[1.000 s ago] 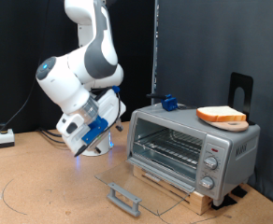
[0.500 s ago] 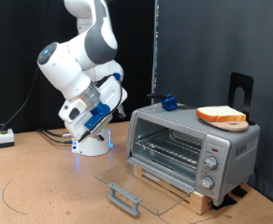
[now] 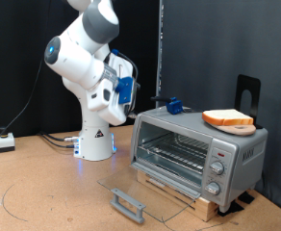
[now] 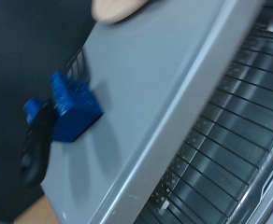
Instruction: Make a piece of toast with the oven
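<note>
Exterior view: the hand (image 3: 127, 89) hangs raised at ten o'clock of the oven (image 3: 198, 149); whether its fingers are apart I cannot tell. The piece of toast (image 3: 228, 119) lies on the oven's roof; the glass door (image 3: 140, 193) lies folded down.

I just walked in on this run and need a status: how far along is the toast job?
Done: the oven stands with its glass door folded down flat and the wire rack exposed. In hand: nothing visibly; the gripper is raised beside the oven, at the exterior view's left, with nothing seen in it. Left: the piece of toast lies on the oven's roof, not on the rack.
</note>
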